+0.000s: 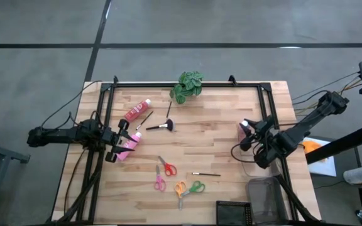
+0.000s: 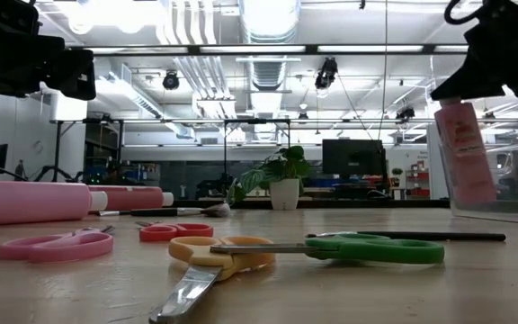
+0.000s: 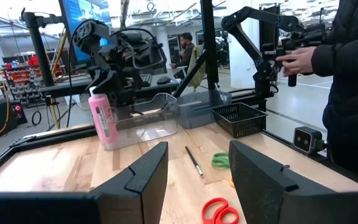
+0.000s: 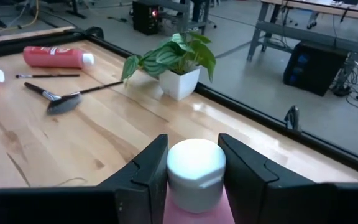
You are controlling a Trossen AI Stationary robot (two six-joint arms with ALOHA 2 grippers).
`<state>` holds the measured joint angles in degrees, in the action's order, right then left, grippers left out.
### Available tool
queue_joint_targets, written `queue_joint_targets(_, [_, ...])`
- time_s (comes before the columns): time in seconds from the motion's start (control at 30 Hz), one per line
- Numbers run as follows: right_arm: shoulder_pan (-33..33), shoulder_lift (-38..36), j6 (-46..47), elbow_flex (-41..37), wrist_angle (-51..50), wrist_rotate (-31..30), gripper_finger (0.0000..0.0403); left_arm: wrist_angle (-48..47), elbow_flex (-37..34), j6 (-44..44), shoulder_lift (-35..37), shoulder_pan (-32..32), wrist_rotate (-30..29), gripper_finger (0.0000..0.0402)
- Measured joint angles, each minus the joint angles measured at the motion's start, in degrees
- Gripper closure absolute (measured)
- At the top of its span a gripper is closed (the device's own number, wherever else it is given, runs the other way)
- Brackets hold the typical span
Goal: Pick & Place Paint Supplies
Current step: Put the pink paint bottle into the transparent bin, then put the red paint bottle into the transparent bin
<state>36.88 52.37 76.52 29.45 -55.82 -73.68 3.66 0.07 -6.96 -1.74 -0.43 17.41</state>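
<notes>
A pink squeeze bottle point(image 3: 102, 121) with a white cap stands upright near the table's right edge, in my right gripper point(image 4: 194, 168), which is opening. A second pink bottle point(image 1: 129, 145) lies on its side at the left. My left gripper point(image 3: 197, 180) hovers part open well above it, with nothing between its fingers. The red bottle point(image 1: 137, 110) lies near the far left corner. The fan-tipped brush point(image 1: 161, 127) and two thin brushes point(image 1: 144, 120) point(image 1: 168, 108) lie beside it. Another brush point(image 1: 206, 174) lies mid-table. My right gripper is around the pink bottle at its white cap point(image 4: 196, 163), one finger point(image 4: 146, 177) on each side. The fingers slant down from above and from the table's right. The bottle hangs nearly upright below them point(image 2: 464, 153). Whether its base touches the table I cannot tell.
Red point(image 1: 166, 167), pink point(image 1: 159, 182), orange point(image 1: 180, 188) and green point(image 1: 196, 186) scissors lie near the table's front. A potted plant point(image 1: 187, 86) stands at the far edge. A clear bin point(image 1: 266, 198) and a black basket point(image 1: 234, 212) sit at the near right corner. A person point(image 3: 353, 81) stands beyond the table.
</notes>
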Motion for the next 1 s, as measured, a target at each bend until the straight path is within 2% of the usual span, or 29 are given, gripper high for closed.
queue_joint_targets(0.17, [0.0, 0.8, 0.1, -1.7, 3.6, -2.0, 0.0260, 0.0, 0.0, 0.0, 0.0, 0.0, 0.0, 0.0232])
queue_joint_targets(0.43, [0.0, 0.9, -2.3, -1.8, 4.3, -1.9, 0.0245, 0.0, 0.0, 0.0, 0.0, 0.0, 0.0, 0.0232])
queue_joint_targets(0.77, [0.0, 0.5, -3.2, -0.5, 4.7, -1.6, 0.0146, 0.0, 0.0, 0.0, 0.0, 0.0, 0.0, 0.0232])
queue_joint_targets(1.0, [0.0, -1.9, -7.8, 4.7, 4.4, -1.5, 0.0130, 0.0, 0.0, 0.0, 0.0, 0.0, 0.0, 0.0232])
